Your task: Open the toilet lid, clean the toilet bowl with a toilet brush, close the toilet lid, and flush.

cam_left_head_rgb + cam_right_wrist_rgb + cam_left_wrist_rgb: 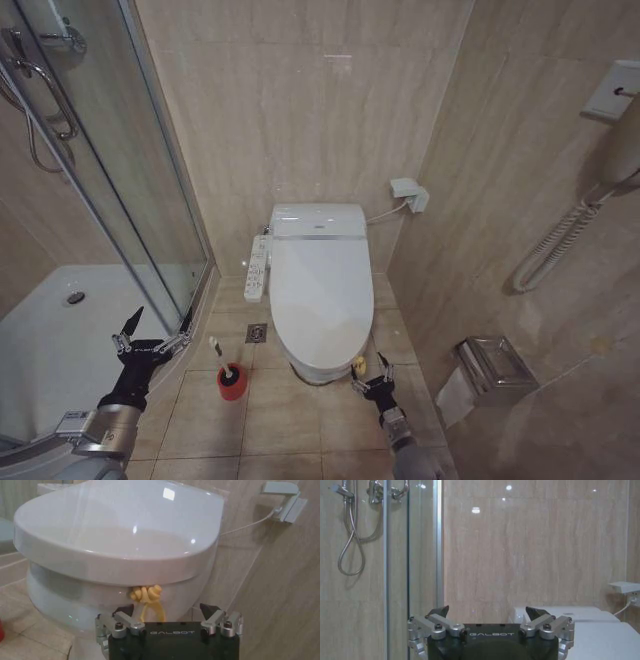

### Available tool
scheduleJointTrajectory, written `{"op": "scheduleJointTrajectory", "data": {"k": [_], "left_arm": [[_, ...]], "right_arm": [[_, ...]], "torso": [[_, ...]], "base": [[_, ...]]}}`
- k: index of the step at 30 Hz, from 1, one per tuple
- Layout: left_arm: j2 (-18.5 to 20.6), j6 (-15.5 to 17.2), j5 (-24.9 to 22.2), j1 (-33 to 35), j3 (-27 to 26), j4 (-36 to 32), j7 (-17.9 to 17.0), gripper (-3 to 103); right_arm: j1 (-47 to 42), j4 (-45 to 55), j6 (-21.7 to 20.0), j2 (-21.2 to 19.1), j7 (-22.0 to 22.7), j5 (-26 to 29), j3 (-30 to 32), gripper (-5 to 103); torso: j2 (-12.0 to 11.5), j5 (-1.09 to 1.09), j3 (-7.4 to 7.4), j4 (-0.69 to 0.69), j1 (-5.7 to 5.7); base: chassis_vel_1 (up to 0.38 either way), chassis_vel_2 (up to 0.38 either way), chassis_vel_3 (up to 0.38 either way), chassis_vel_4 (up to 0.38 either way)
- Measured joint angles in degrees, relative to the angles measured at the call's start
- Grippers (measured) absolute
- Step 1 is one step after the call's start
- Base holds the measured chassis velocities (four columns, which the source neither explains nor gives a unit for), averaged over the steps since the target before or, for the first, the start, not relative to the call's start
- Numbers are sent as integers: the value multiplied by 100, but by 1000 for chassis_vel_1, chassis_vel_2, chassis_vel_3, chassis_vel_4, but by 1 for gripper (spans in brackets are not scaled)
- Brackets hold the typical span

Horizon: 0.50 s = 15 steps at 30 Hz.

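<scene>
— So where do things stand?

— Opening step, by my reading. The toilet lid (320, 290) lies flat over the toilet bowl (312, 368), fully closed, glossy white and smooth. The right claw (372, 378) sits low, just in front of the bowl's front edge, its jaws spread with nothing between them.

— What is it aiming at?

— Straight ahead of that claw, just beyond its fingertips, a knotted yellow tie (146, 594) hangs under the front rim. The lid's lip sits just above that knot. I'd judge the next move calls for getting a finger under the lip or onto the tie, then lifting back toward the wall.

— And the other arm?

— The left claw (152, 330) hovers by the glass shower door (130, 180), also released and holding nothing, well apart from the toilet.

— The brush?

— The toilet brush (220, 358) stands in its red cup (232, 383) on the floor, between the two claws, nearer the left one, thin white handle tilted, untouched.
</scene>
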Motion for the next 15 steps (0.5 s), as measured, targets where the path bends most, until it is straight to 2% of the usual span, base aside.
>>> {"op": "scheduleJointTrajectory", "data": {"k": [1,8,9,15], "left_arm": [[0,0,0,0,0,0,0,100],[0,0,0,0,0,0,0,100],[0,0,0,0,0,0,0,100],[0,0,0,0,0,0,0,100]], "right_arm": [[6,-8,5,2,1,-5,-1,83],[24,-87,147,-7,-136,-17,-1,83],[29,-99,175,-11,-167,-14,-1,57],[57,-101,207,-22,-202,14,-3,57]], "torso": [[0,0,0,0,0],[0,2,0,1,0],[0,3,0,1,0],[0,4,0,5,0]], "base": [[0,0,0,0],[0,0,0,0],[0,0,0,0],[0,0,0,0]]}}
